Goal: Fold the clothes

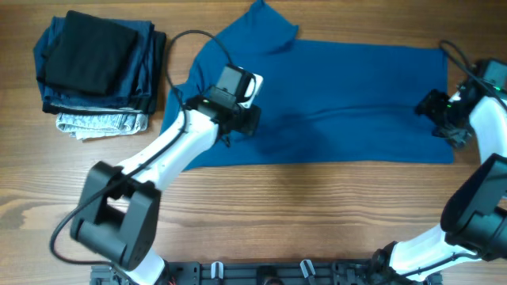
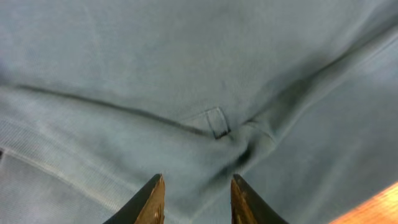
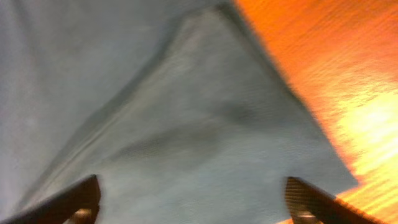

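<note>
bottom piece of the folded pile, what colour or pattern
The bottom piece is light grey and speckled, clearest in the overhead view.

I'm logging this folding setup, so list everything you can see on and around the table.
T-shirt: one, medium blue, lying flat across the table's middle.
black folded garment: one, black, on top of the stack at the far left.
dark blue folded pieces: count unclear, dark blue, under the black one.
speckled folded piece: one, light grey, at the bottom of the stack.
table: one, brown wood.
left arm: one, white and black, over the T-shirt's neck end; left fingers slightly apart, empty.
right arm: one, white and black, at the T-shirt's opposite end; right fingers wide open, empty.
</note>
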Robot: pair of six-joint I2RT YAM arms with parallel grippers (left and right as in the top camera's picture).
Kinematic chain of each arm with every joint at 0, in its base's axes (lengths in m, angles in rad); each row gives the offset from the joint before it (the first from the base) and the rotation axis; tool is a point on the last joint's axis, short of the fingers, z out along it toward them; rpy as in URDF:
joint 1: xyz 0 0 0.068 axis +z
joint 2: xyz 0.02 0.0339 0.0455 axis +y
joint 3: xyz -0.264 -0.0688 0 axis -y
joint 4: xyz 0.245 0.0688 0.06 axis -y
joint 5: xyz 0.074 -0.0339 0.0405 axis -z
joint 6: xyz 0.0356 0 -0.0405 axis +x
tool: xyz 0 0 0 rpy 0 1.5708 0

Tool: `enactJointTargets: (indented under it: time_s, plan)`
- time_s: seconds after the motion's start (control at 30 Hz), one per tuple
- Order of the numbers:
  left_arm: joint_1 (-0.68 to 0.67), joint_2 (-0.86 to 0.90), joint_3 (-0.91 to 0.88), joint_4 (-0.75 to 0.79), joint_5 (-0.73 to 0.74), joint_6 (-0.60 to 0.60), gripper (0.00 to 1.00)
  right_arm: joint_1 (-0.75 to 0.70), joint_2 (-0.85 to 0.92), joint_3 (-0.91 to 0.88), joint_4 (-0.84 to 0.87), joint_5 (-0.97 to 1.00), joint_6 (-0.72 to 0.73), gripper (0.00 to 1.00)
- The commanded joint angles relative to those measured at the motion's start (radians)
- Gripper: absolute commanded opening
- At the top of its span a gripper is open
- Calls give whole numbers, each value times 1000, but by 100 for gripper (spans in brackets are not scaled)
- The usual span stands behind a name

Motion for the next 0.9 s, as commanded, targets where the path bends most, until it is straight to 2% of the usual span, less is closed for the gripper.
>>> enactJointTargets:
  time_s: [0.0, 0.13, 0.23, 0.33, 0.47, 0.6, 0.87]
  plan:
    - [-32, 66, 7, 22, -140, 74, 34, -23, -9, 6, 10, -8, 6, 100]
    - [-57, 83, 7, 2, -189, 206, 38, -23, -9, 6, 27, -8, 6, 99]
    - [-77, 83, 7, -7, -264, 213, 39, -23, -9, 6, 43, -9, 6, 100]
    - [-103, 83, 7, -64, -262, 253, 40, -23, -9, 6, 59, -9, 6, 99]
    - [-141, 81, 7, -162, -262, 262, 48, -23, -9, 6, 79, -9, 6, 99]
    - [-145, 75, 7, -182, -233, 265, 51, -23, -9, 6, 81, -8, 7, 99]
    - [-113, 79, 4, -196, -233, 349, 49, -23, -9, 6, 81, -8, 6, 99]
